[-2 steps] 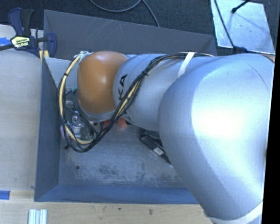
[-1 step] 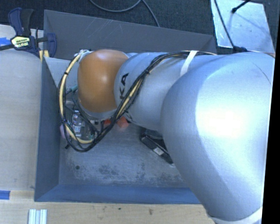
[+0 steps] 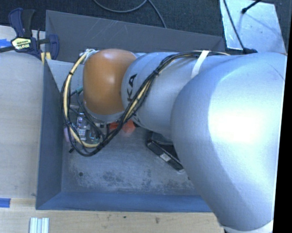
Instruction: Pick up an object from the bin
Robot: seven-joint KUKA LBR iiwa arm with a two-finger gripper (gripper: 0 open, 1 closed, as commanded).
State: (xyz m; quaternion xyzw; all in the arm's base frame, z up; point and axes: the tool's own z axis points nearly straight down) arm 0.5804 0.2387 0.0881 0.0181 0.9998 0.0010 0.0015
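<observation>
We judge this the reaching step: the gripper [image 3: 85,129] sits low in the bin [image 3: 50,171], just under the orange wrist cover [image 3: 104,79] — spread or pinching, we cannot tell. A small red-orange piece [image 3: 129,128] lies below-right of that cover, a flat black thing [image 3: 164,154] farther right; next comes a square close, then a lift.

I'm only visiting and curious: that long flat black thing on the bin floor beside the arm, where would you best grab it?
Probably from straight above, pinching across the narrow width of the black thing near its uncovered end. It lies flat on the bin floor, long and slim, and its other end runs under the arm.
</observation>
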